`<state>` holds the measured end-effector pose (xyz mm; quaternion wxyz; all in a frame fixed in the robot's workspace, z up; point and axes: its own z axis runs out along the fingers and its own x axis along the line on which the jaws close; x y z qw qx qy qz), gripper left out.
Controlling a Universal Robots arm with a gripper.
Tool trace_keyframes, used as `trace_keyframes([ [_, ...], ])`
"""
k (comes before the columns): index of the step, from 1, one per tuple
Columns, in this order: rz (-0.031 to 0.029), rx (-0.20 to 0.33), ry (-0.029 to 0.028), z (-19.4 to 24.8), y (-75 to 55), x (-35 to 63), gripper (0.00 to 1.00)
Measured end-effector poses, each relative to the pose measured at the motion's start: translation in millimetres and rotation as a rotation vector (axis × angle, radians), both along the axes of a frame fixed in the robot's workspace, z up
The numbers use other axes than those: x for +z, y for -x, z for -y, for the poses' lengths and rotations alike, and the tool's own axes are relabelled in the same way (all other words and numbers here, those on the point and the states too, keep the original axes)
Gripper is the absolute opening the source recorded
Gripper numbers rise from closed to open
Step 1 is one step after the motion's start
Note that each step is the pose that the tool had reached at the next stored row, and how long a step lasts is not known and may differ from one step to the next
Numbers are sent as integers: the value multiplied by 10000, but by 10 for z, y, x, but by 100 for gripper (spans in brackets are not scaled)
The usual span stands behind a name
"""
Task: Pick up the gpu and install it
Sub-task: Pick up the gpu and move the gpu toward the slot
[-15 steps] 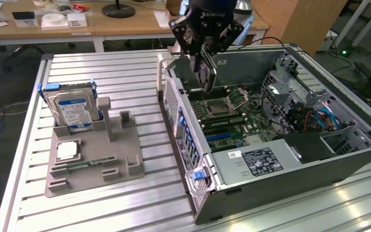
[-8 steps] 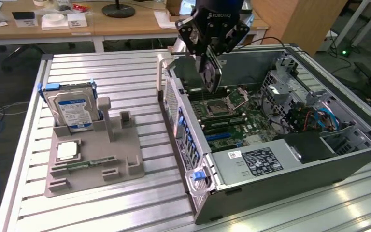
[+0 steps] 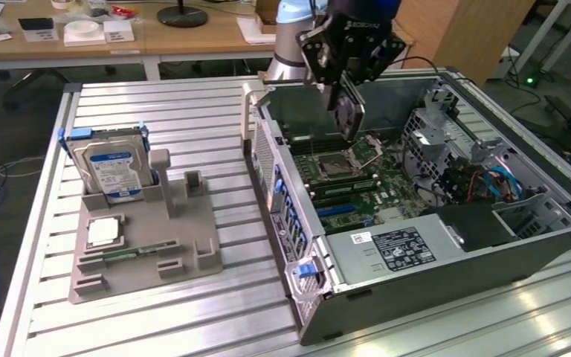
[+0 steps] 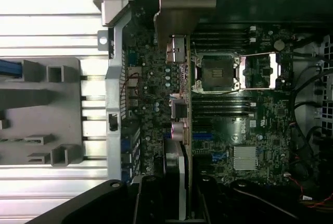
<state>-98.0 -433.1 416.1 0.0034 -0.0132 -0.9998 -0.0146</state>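
On the ribbed aluminium surface (image 3: 166,104) we find the open grey metal computer case (image 3: 523,249) at the exterior view's right and the grey plastic fixture (image 3: 146,260) at its left. The black hand (image 3: 347,104) holds the dark flat gpu (image 3: 353,128) over the green motherboard (image 3: 370,190).

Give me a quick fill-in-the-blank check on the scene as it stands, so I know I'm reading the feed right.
1. The gripper is ____ on the graphics card.
2. The hard drive stands ____ in the grey holder.
3. The holder sits on the exterior view's ____ of the open computer case.

Missing words: shut; upright; left.
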Motion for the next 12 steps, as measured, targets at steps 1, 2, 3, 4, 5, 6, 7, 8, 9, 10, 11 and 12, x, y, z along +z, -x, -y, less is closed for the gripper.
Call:
trace_keyframes([
  [1,-1,2,1,0,-46,-1,28],
  [2,0,2,0,0,-93,-2,28],
  [3,0,4,0,0,-138,-4,28],
  [4,0,6,0,0,-184,-5,28],
  [5,0,5,1,0,-229,-6,28],
  [6,-1,4,1,0,-272,-8,28],
  [7,0,7,1,0,-318,-9,28],
  [8,0,6,1,0,-363,-11,28],
  [9,0,5,-1,0,-410,-13,28],
  [10,0,6,-1,0,-455,-14,28],
  [11,-1,7,1,0,-499,-15,28],
  [12,0,5,0,0,-543,-16,28],
])
